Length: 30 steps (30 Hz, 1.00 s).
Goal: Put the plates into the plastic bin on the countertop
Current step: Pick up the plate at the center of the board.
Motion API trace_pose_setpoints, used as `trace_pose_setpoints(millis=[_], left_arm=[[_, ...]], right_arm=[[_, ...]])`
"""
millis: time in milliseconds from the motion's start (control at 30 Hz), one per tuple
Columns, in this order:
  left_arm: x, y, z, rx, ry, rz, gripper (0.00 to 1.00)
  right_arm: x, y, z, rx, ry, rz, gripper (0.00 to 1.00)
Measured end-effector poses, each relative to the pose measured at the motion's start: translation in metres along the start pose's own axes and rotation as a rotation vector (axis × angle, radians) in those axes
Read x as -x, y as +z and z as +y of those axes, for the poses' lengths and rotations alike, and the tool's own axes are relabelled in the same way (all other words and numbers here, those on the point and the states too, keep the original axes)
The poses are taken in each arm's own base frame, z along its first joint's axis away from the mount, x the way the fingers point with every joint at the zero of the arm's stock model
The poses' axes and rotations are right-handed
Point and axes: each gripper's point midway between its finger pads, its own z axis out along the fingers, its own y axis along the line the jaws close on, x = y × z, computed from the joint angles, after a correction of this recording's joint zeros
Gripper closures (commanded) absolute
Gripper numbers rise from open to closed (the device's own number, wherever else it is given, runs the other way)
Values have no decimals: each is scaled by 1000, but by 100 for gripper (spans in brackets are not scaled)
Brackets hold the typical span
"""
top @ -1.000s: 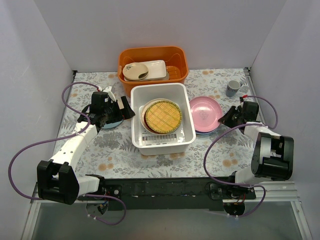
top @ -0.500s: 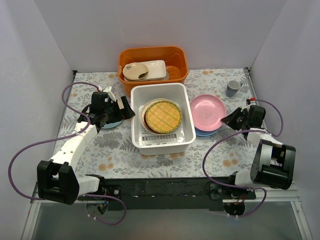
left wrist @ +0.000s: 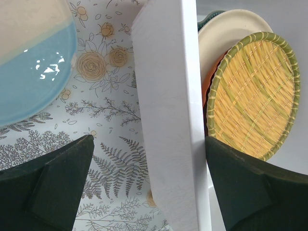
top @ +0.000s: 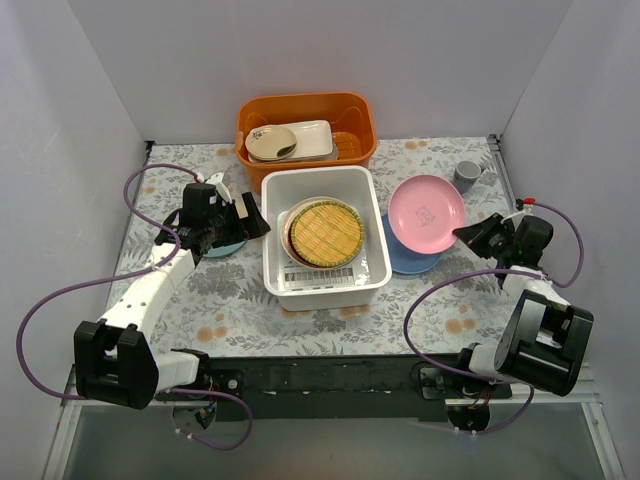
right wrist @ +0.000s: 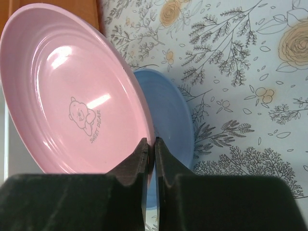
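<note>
- Lift under way since a second ago: pink plate [top: 427, 213] raised off the blue plate [top: 400, 258] it lay on, tipped up on edge with its face toward the overhead camera, carried a little right and toward the back.
- Right pincer [top: 470, 235] pulled back to the right with it; in the wrist view, jaws of the right pincer [right wrist: 150, 144] nipped almost shut on the plate's near rim, only the thin edge between them.
- Blue plate [right wrist: 168, 110] left flat on the surface [top: 230, 300], just right of the plastic bin [top: 270, 235], only partly uncovered.
- No change on the left: left pincer [top: 245, 215] parked at the bin's left wall, jaws wide apart, nothing held; wrist view shows the white wall running between its fingers [left wrist: 57, 183].
- Already in the bin: yellow woven plate [top: 327, 232] on top of a stack, with cream and red-brown edges showing beneath.
- Outside the bin: a pale blue plate [left wrist: 29, 72] on the surface by the left pincer.
- Meaning for the task, as a judgement: pick of the pink plate done, carry left over the bin wall next; thin rim grip on a tilted plate, so risk of swing or slip.
</note>
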Motion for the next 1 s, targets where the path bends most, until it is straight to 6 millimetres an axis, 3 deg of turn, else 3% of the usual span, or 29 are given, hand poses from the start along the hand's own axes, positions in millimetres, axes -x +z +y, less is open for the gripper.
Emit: trace_pose_setpoints(millis=[533,1000], left_arm=[[-3,1,1,-2,-1,3,2],[-3,1,1,-2,-1,4,2]], right_arm=[[2,-3,11,47,-1,2,99],[19,-17,40,108,-44,-38,99]])
